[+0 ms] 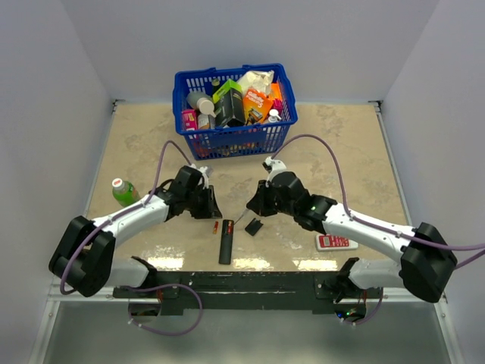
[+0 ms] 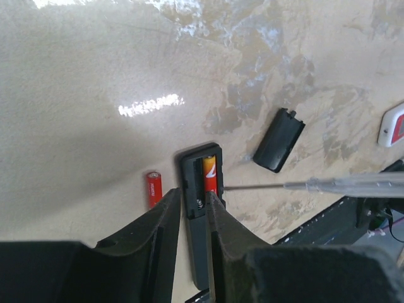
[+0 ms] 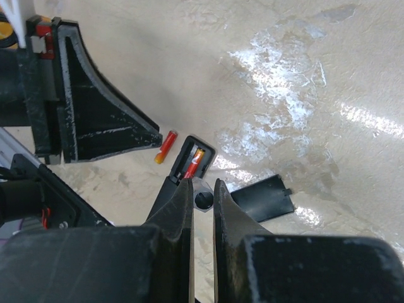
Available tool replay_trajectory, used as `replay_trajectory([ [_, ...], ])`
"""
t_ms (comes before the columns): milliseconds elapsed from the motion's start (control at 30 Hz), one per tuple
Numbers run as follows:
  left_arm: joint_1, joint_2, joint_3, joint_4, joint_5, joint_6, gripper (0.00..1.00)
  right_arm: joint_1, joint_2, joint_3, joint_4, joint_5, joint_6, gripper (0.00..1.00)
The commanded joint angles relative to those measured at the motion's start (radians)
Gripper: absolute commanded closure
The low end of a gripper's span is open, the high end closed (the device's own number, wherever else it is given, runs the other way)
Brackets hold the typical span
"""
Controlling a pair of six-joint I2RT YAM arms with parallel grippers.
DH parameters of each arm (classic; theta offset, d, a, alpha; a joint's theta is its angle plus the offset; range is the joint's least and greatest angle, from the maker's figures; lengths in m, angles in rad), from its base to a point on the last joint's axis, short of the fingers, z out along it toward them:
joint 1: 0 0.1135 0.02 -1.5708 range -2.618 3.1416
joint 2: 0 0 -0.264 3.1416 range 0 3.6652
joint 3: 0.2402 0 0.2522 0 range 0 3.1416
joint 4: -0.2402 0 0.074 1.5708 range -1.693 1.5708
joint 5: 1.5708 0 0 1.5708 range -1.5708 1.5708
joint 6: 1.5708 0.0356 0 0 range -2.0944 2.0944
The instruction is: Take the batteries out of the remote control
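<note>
A black remote control lies face down near the table's front, with its battery bay open at the far end. One red-orange battery sits in the bay. A second battery lies loose on the table just left of the remote. The black cover plate lies to its right. My left gripper hovers over the bay end, jaws a little apart with nothing between them. My right gripper is shut on a clear-handled screwdriver, whose thin shaft reaches the bay's right edge.
A blue basket full of groceries stands at the back centre. A green bottle lies at the left. A small white and red remote lies near the front right. The black mounting rail runs along the near edge.
</note>
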Motion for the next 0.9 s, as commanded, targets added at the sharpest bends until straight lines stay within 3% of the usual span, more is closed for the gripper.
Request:
replay_trajectory([
  [0, 0.002, -0.043, -0.038, 0.061, 0.071, -0.011, 0.72, 0.012, 0.027, 0.058, 0.006, 0.050, -0.021, 1.00],
  [167, 0.002, -0.066, -0.096, 0.093, 0.078, -0.031, 0.72, 0.030, 0.059, 0.075, -0.001, 0.077, -0.031, 1.00],
  [600, 0.002, -0.052, -0.115, 0.136, 0.104, -0.052, 0.72, 0.244, 0.110, 0.177, -0.142, 0.395, -0.087, 1.00],
  [867, 0.000, -0.064, -0.102, 0.093, 0.039, -0.048, 0.73, 0.320, 0.111, 0.158, -0.151, 0.438, -0.078, 1.00],
])
